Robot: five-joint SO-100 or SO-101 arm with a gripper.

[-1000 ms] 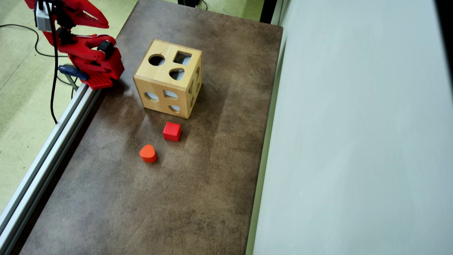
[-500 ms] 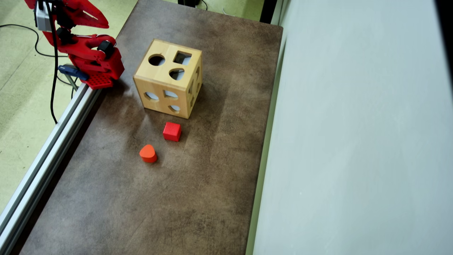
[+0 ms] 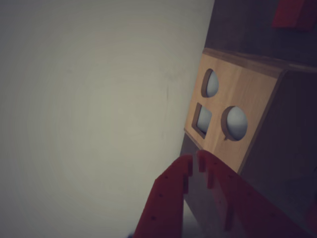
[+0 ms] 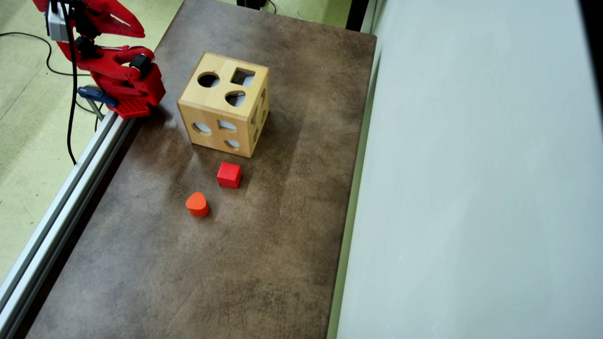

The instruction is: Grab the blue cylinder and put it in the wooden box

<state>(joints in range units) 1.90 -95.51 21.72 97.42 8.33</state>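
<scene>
1. In the overhead view, the red arm [image 4: 118, 75] is seen folded at the table's upper-left corner, well apart from the blocks, beside a metal rail [image 4: 70, 188] along the left edge.
2. The gripper [image 3: 194, 161] is shown in the wrist view with its red fingertips [image 3: 184, 168] brought together, only a thin slit between them; nothing is held and nothing is touched.
3. The wooden box [image 4: 224, 106] is a large light-wood cube standing on the brown table [image 4: 264, 245], right of the arm's base. A round, a square and a rounded-triangle hole are cut in its top face, with more holes in its sides.
4. The blue cylinder is not seen in either view; whether it lies inside the box cannot be told.
5. The orange block [image 4: 197, 204] lies below the box in the overhead view.
6. The red cube [image 4: 229, 174] rests just right of and above the orange one, near the box's lower face but apart from it.
</scene>
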